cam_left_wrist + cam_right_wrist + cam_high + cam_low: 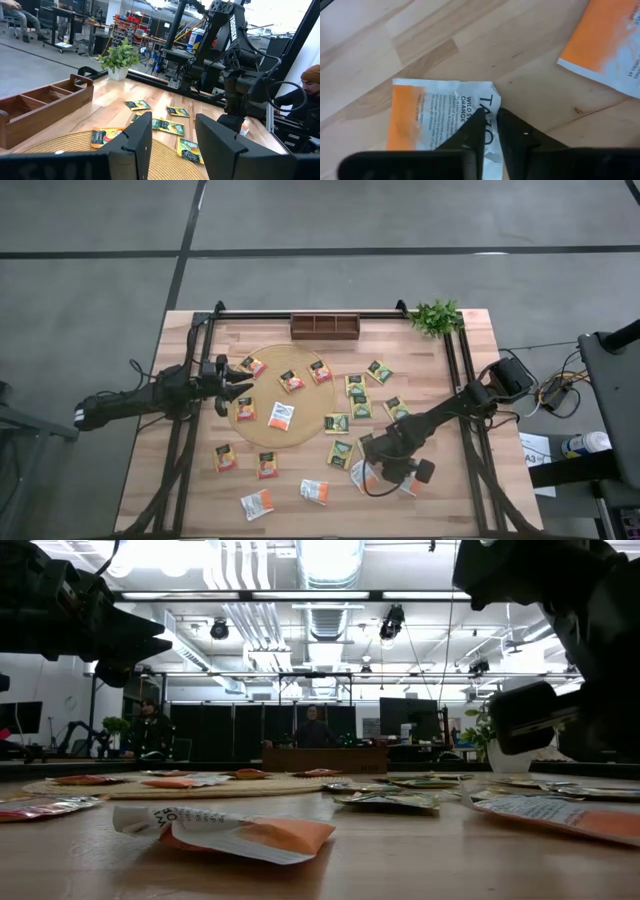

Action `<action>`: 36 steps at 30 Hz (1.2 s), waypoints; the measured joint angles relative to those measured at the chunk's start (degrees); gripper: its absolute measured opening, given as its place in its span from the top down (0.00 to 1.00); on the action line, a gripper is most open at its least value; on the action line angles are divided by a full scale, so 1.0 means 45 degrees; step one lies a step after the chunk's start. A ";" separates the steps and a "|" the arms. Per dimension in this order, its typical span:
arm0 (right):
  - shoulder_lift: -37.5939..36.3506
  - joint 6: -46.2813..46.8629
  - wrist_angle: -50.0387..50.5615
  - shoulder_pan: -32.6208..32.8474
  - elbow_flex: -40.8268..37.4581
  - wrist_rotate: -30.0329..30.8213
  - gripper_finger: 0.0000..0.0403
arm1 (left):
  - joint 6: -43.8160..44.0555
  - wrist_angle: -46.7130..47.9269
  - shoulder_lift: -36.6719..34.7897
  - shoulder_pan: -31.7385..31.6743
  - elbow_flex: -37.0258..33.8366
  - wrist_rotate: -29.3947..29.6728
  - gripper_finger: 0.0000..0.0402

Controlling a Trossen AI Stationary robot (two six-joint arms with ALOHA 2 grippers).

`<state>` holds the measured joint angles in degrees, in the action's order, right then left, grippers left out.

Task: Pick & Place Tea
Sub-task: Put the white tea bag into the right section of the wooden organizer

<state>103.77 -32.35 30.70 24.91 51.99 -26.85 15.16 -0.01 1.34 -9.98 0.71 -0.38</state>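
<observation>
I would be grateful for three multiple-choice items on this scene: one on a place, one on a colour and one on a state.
1. Where on the table does the wooden tray stand?
A. middle of the far edge
B. middle of the near edge
C. near left corner

2. What colours is the sachet that the right claw pinches?
A. green and yellow
B. white and orange
C. plain blue

3. How is the left claw?
A. shut on a sachet
B. shut, empty
C. open, empty

Key: 1 A, the high view shows it at the far edge; 2 B, the right wrist view shows white paper with an orange block; 3 C, the left wrist view shows a clear gap between its fingers.
</observation>
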 joint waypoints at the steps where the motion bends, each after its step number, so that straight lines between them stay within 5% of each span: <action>1: 0.0004 0.0091 -0.0009 -0.0005 0.0000 -0.0004 0.92 | 0.0000 0.0001 -0.0005 0.0000 0.0000 0.0000 0.64; 14: -0.0223 0.1278 0.0128 -0.0414 0.0244 -0.0202 0.98 | -0.0001 0.0000 -0.0004 0.0000 0.0000 0.0000 0.64; 36: -0.2171 0.3461 0.4679 -0.1048 0.2918 0.3777 0.98 | -0.0003 0.0000 -0.0002 0.0000 0.0000 0.0000 0.64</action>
<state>94.00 -16.78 51.76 20.19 65.12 -9.85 15.15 -0.01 1.33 -9.98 0.71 -0.38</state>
